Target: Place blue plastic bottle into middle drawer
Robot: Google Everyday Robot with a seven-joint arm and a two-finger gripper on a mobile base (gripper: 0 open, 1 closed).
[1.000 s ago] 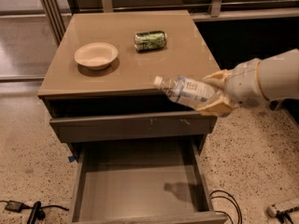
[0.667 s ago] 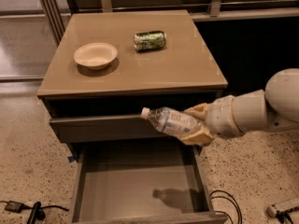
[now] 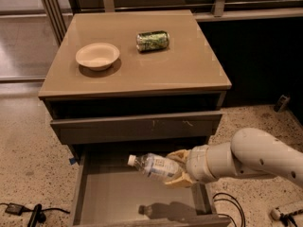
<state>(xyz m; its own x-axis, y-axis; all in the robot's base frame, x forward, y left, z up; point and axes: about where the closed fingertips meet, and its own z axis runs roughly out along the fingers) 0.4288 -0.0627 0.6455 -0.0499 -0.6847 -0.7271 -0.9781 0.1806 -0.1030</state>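
The blue plastic bottle [image 3: 154,166], clear with a pale label and a white cap, lies sideways in my gripper [image 3: 178,169], cap pointing left. The gripper is shut on the bottle's base end and holds it above the floor of the open middle drawer [image 3: 113,197], whose shadow of the bottle shows below. My white arm [image 3: 251,157] reaches in from the right. The drawer is pulled out under the cabinet, a grey-brown box with low side walls.
Above it, a shut drawer front with pale scratches [image 3: 137,126]. On the cabinet top [image 3: 189,70] sit a beige bowl [image 3: 97,56] and a green drink can [image 3: 152,40] on its side. Cables lie on the speckled floor at left [image 3: 28,212] and right [image 3: 284,212].
My gripper has carried the bottle down and to the left, from beside the cabinet top's front edge to a spot low over the open drawer.
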